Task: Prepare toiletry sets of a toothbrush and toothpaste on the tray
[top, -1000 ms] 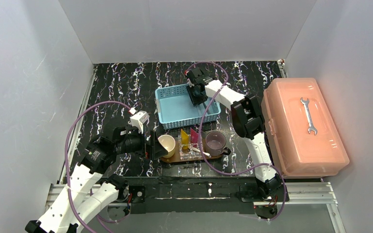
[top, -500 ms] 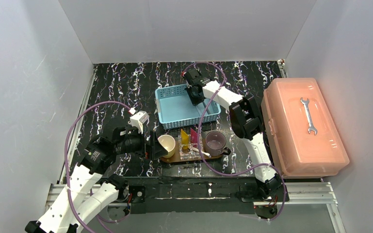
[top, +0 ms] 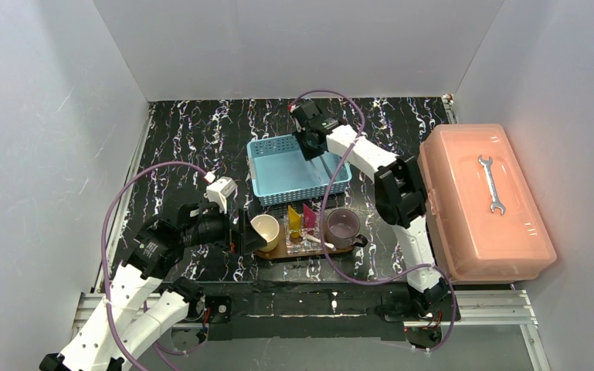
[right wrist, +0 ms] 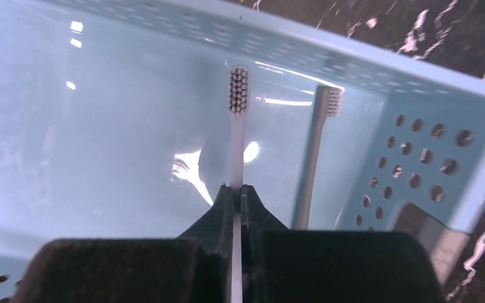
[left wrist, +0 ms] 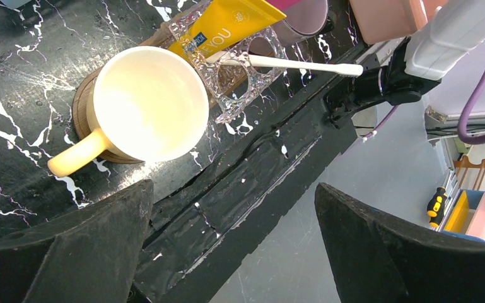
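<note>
My right gripper [right wrist: 234,189] is shut on the handle of a white toothbrush [right wrist: 236,126], bristle end pointing away, inside the light-blue basket [right wrist: 416,158]. A second, greyer toothbrush lies on the basket floor beside it. From above, this gripper [top: 309,147] hangs over the basket's far side. The brown tray [top: 278,253] carries a cream cup [top: 266,230], a clear holder [left wrist: 246,63] with the yellow toothpaste [top: 293,220] and pink toothpaste [top: 309,214], another toothbrush [left wrist: 303,65], and a purple cup [top: 343,226]. My left gripper [left wrist: 233,189] is open, left of the cream cup [left wrist: 145,104].
A big salmon-pink box [top: 483,205] with a wrench [top: 490,182] on its lid stands along the right side. The blue basket [top: 259,166] sits just behind the tray. White walls enclose the black marbled table [top: 193,139].
The right gripper closed onto the toothbrush in the basket and rose slightly. The left arm stayed put.
</note>
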Controlling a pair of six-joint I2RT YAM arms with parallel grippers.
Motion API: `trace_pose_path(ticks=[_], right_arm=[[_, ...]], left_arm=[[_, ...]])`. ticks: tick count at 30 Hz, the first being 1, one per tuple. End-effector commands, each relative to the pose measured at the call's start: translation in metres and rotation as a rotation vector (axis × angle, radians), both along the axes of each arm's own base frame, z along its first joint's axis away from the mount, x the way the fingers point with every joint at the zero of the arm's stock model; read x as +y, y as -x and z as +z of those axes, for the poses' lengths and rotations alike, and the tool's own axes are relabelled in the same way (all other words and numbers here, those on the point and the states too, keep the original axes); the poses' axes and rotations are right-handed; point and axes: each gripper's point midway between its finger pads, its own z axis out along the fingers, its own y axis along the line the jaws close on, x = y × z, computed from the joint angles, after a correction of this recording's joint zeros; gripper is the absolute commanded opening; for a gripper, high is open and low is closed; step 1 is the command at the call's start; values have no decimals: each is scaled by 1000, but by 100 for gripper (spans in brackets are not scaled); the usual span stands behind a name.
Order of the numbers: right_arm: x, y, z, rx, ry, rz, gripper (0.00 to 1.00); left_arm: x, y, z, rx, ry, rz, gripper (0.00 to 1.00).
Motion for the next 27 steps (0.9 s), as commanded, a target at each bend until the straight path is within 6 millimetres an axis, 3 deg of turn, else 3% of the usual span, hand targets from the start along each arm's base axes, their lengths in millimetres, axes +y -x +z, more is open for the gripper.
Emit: trace_pose_path(ticks=[1, 10, 16, 20, 27], right_arm=[[11, -2, 77, -135, -115, 15, 1], [10, 6, 145, -252, -198, 36, 1], [7, 24, 191, -307, -254, 56, 1], [3, 43, 216, -318, -304, 89, 1], [4, 97, 248, -260, -432, 225, 1]], left_arm=[[0, 0, 1, -21, -1, -10, 99], [1, -3, 12, -46, 4, 3, 99], [-2, -11, 27, -74, 4, 2, 99], [-5, -14, 42, -94, 20, -5, 99], [-11, -12, 69, -128, 61, -48, 99]])
